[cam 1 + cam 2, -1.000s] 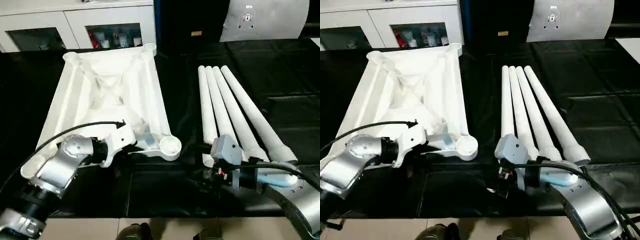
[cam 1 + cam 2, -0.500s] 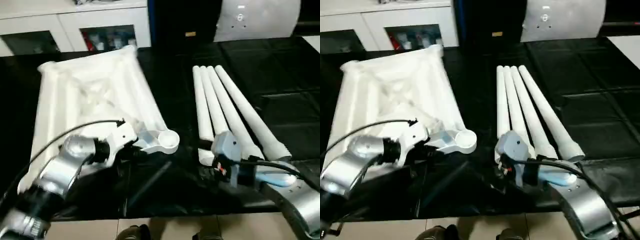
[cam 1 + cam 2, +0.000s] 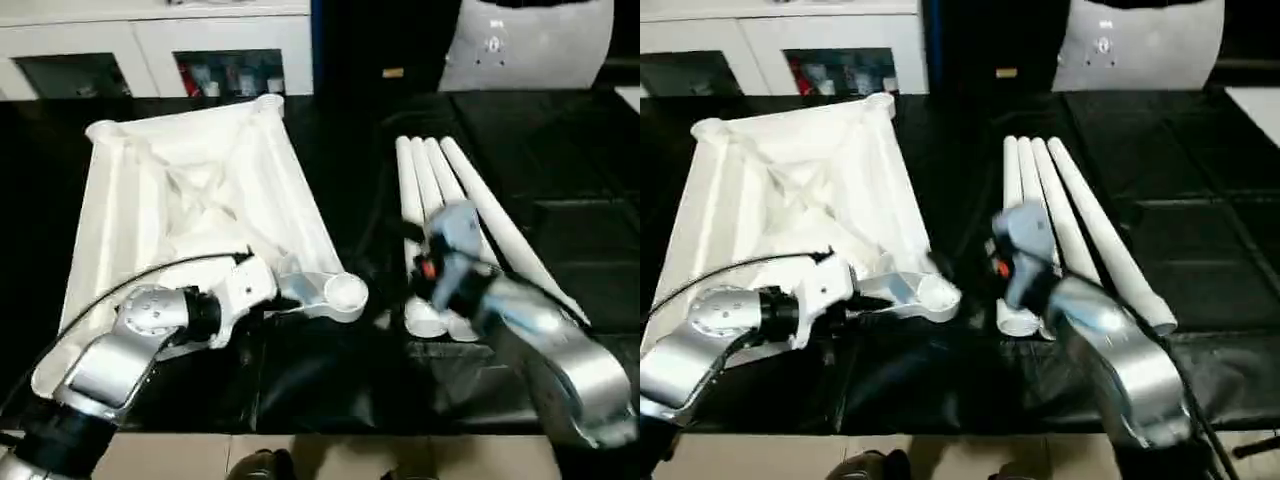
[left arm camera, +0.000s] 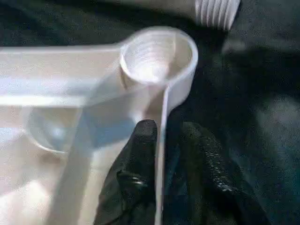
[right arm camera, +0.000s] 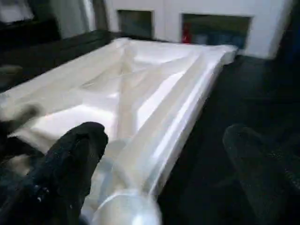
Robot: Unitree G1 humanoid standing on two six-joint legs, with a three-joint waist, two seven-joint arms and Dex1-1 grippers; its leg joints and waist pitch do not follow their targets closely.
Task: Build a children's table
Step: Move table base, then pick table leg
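Note:
The white table top (image 3: 190,200) lies upside down on the left, ribs up. Its near right corner socket (image 3: 343,292) faces the legs. My left gripper (image 4: 168,129) is at that corner. Its black fingers (image 4: 140,154) straddle the thin rim, one touching it and the other a narrow gap away. Several white legs (image 3: 430,185) lie side by side on the right, collars toward me. My right arm (image 3: 455,250) hangs above their collar ends. My right gripper (image 5: 164,133) stands wide open with nothing in it, pointing at the top's long side (image 5: 154,108).
Everything sits on a black covered table (image 3: 570,150) whose front edge (image 3: 320,438) is near me. White cabinets with glass doors (image 3: 150,55) stand behind it, and a pale grey panel (image 3: 530,45) is at the back right.
My right arm has risen a little higher above the legs' collar ends and turned toward the top. The top's far end has swung left. My left fingers have kept the same spread on the rim.

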